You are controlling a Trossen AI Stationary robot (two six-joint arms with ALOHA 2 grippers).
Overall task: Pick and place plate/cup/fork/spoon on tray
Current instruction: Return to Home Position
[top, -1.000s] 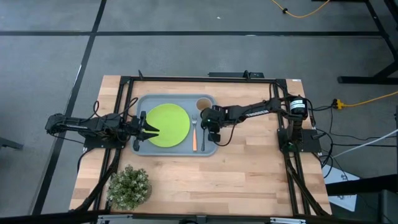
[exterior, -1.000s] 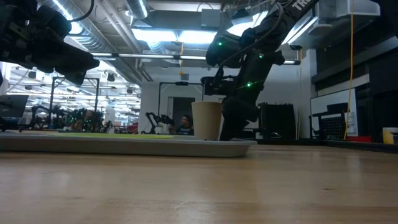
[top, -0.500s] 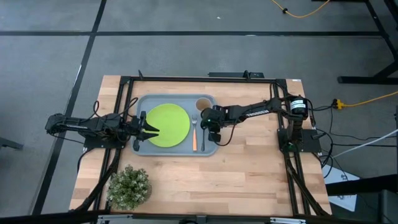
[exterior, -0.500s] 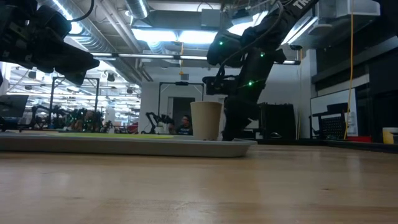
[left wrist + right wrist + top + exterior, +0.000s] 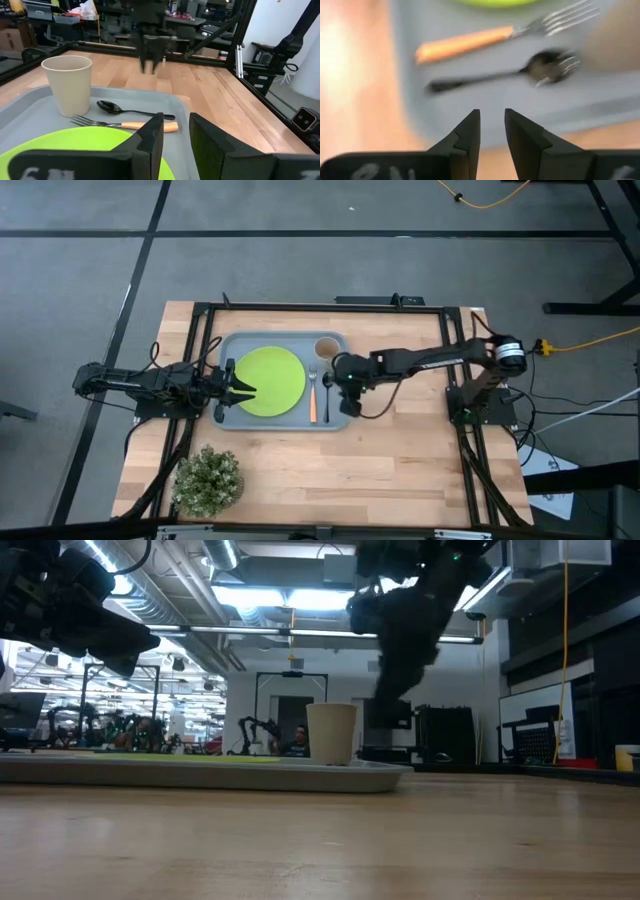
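The grey-blue tray (image 5: pixel 228 346) lies at the table's far middle. On it rest the lime-green plate (image 5: pixel 270 380), the beige cup (image 5: pixel 327 348) standing upright at the far right corner, the orange-handled fork (image 5: pixel 313 396) and the dark spoon (image 5: pixel 326 386) side by side. My right gripper (image 5: pixel 347 384) hangs over the tray's right rim, open by a narrow gap and empty; its wrist view shows the spoon (image 5: pixel 500 76) and fork (image 5: pixel 485 36) below it. My left gripper (image 5: pixel 236 390) is open and empty above the plate's left edge.
A small potted plant (image 5: pixel 207 478) stands at the table's near left corner. A black frame (image 5: pixel 320 308) runs round the table's far and side edges. Bare wood lies to the near side and right of the tray.
My right gripper has risen from beside the cup at tray level to well above the tray's right rim, and its arm has swung a little. The spoon, fork, cup and plate stay in place on the tray.
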